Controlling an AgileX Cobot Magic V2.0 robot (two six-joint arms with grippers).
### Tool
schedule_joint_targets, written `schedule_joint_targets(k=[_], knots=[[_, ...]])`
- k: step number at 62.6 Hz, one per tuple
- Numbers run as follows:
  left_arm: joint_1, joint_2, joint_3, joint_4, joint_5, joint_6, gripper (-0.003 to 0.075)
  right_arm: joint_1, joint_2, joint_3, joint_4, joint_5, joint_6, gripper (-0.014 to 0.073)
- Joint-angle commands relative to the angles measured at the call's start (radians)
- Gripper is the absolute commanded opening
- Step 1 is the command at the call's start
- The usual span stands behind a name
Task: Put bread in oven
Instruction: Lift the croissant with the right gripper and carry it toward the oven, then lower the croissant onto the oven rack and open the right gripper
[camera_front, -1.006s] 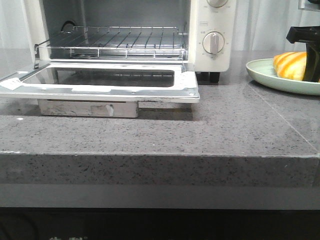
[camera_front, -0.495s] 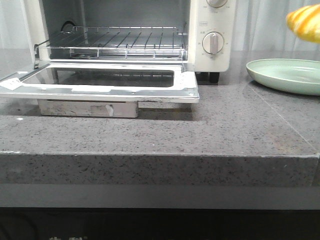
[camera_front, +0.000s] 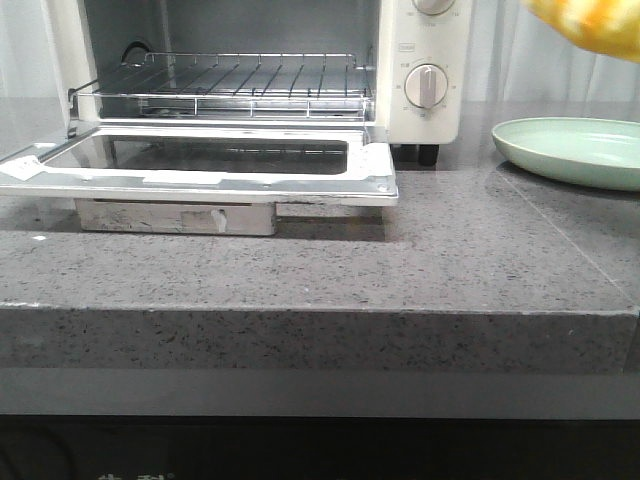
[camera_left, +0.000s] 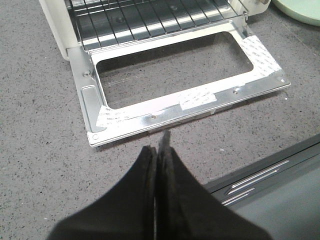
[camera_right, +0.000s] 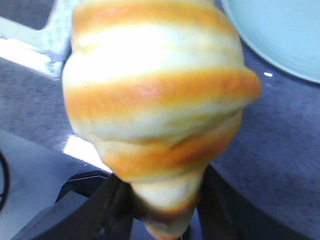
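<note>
Right claw (camera_right: 160, 210) grips the bread (camera_right: 155, 110); left claw (camera_left: 159, 150) closed, empty; plate (camera_front: 570, 150) bare

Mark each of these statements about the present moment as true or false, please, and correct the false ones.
1. The bread lies on the plate. False: it is held up in the air by the right gripper.
2. The oven door is open. True.
3. The left gripper holds a knife. False: its fingers are shut on nothing.
4. The wire rack carries no food. True.
5. The plate stands left of the oven. False: it stands on the right.
</note>
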Motion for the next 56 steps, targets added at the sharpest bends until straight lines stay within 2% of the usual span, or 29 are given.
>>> schedule_joint_targets(k=[1,7,17,30,43,56], knots=[[0.000,-0.002,-0.025,0.009,-0.073,-0.007,-0.0018,0.093,-0.008,-0.039,0.048,-0.085,-0.010,0.0121],[0.000,-0.002,-0.025,0.009,-0.073,-0.007,-0.0018,0.193,0.042,-0.066,0.050,-0.124,0.031,0.0121],[0.000,-0.002,-0.025,0.009,-0.073,-0.007,-0.0018,0.301,0.168,-0.165,0.024,-0.152,0.101,0.0121],[0.000,-0.002,-0.025,0.009,-0.073,-0.007,-0.0018,0.413,0.376,-0.360,-0.130,-0.153,0.264,0.0121],[0.000,-0.002,-0.025,0.010,-0.073,-0.006,-0.0018,0.444,0.575,-0.596,-0.298,-0.089,0.442,0.0121],[0.000,-0.002,-0.025,0.010,-0.073,-0.003,-0.0018,0.444,0.728,-0.838,-0.352,-0.050,0.488,0.0121]])
